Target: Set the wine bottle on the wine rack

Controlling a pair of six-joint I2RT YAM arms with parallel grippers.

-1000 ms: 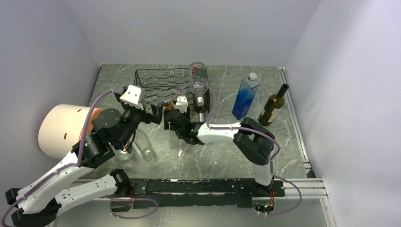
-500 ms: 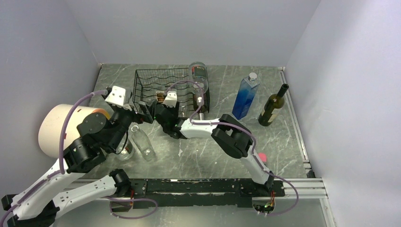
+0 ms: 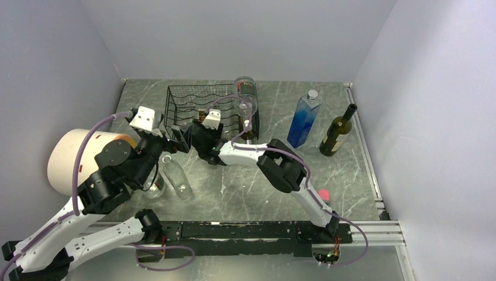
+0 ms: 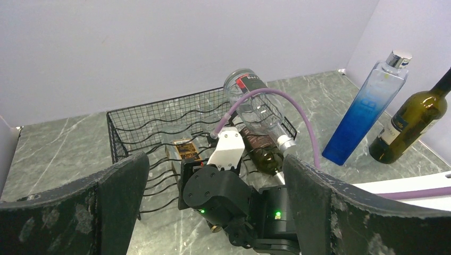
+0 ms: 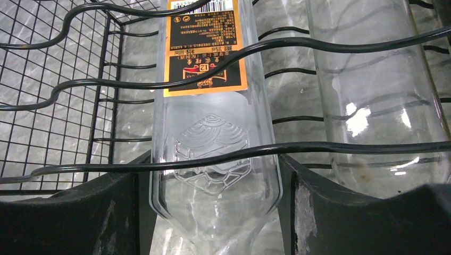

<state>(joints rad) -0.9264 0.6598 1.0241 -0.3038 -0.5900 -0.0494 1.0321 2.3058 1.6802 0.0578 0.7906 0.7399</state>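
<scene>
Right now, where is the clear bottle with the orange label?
In the right wrist view the orange-labelled bottle lies inside the wine rack, between the fingers of the right gripper, beside another clear bottle.

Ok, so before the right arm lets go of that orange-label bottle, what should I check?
1. Orange-label bottle inside a wine rack tier: ok, rods cross over it.
2. Right pincer grip: ok, fingers flank it closely on both sides.
3. Bottle pushed fully to the back: cannot tell.
4. Gap to the neighbouring clear bottle: ok, apart.
5. Left pincer out of the way: ok, open, empty, short of the rack.
</scene>
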